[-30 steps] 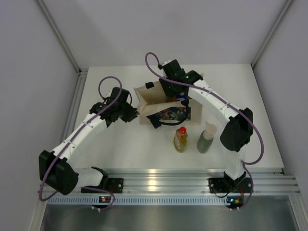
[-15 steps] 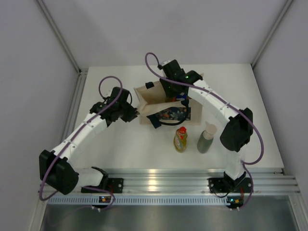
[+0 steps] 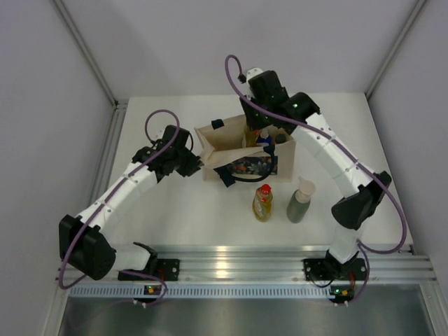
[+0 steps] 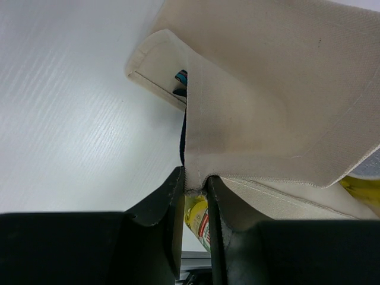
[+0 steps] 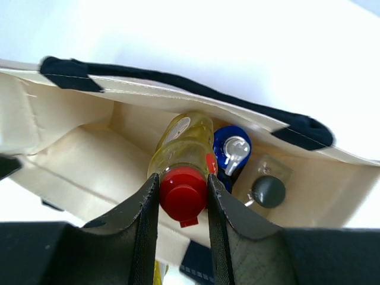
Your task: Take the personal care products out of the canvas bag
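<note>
One red-capped yellow bottle (image 5: pixel 181 142), clamped in right hand (image 5: pixel 181 181), label illegible

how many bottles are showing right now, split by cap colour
red-cap bottles: 2
blue-cap bottle: 1
dark-cap bottle: 1
beige-cap bottle: 1
total: 5 in view

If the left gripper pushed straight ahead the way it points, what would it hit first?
The canvas bag: the left gripper is shut on its edge, and folded cloth fills the line just ahead.
</note>
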Robot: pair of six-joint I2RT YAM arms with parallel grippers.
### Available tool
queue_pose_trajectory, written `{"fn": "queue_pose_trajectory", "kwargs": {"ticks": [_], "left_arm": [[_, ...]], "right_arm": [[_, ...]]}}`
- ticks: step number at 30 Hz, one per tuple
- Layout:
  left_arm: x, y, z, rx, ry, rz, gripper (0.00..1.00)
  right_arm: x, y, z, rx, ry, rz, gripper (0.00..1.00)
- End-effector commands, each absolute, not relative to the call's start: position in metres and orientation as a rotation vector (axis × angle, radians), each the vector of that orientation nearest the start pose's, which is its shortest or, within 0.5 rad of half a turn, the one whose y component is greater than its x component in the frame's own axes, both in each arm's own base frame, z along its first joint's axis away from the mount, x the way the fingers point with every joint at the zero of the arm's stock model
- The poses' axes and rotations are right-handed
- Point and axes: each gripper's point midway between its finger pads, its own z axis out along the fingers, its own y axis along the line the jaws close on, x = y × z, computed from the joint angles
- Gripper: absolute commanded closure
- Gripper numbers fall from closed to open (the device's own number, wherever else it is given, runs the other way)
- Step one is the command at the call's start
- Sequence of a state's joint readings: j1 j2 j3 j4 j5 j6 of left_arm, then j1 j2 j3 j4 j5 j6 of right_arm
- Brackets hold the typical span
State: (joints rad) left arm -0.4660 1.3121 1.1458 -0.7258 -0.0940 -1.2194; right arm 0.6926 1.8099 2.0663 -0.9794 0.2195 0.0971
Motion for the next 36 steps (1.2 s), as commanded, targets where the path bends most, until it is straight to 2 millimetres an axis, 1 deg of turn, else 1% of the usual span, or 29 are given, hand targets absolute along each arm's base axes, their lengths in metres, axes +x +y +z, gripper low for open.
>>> {"fn": "queue_pose_trajectory", "kwargs": {"ticks": [1, 2, 4, 8, 16, 18, 19, 27, 31, 34, 36], "left_arm": [[0.305, -0.179, 0.181, -0.968, 2.386, -0.574, 1.00], [0.305, -0.179, 0.180, -0.967, 2.386, -0.573, 1.00], [0.305, -0.180, 0.180, -0.967, 2.389, -0.572, 1.00], [0.307, -0.180, 0.180, -0.970, 2.390, -0.575, 1.00], [0.305, -0.181, 0.178, -0.967, 2.398, -0.573, 1.00], [0.305, -0.181, 0.177, -0.967, 2.401, -0.575, 1.00], [0.306, -0.181, 0.178, -0.966, 2.397, -0.575, 1.00], [0.306, -0.182, 0.176, -0.965, 2.406, -0.573, 1.00], [0.306, -0.182, 0.176, -0.965, 2.409, -0.575, 1.00], [0.306, -0.182, 0.177, -0.966, 2.405, -0.577, 1.00], [0.306, -0.182, 0.177, -0.964, 2.404, -0.577, 1.00]], "right_arm": [[0.354, 0.253, 0.401, -0.471, 1.979, 0.256, 1.00], [0.352, 0.250, 0.405, -0.467, 1.976, 0.250, 1.00], [0.348, 0.243, 0.423, -0.449, 1.940, 0.256, 1.00], [0.338, 0.233, 0.448, -0.418, 1.886, 0.266, 1.00], [0.323, 0.197, 0.494, -0.296, 1.786, 0.271, 1.00], [0.321, 0.187, 0.499, -0.268, 1.776, 0.262, 1.00], [0.317, 0.181, 0.505, -0.251, 1.762, 0.264, 1.00], [0.306, 0.152, 0.525, -0.185, 1.713, 0.234, 1.00], [0.301, 0.126, 0.538, -0.116, 1.674, 0.169, 1.00], [0.301, 0.107, 0.541, -0.072, 1.667, 0.127, 1.00], [0.299, 0.099, 0.542, -0.048, 1.663, 0.109, 1.00]]}}
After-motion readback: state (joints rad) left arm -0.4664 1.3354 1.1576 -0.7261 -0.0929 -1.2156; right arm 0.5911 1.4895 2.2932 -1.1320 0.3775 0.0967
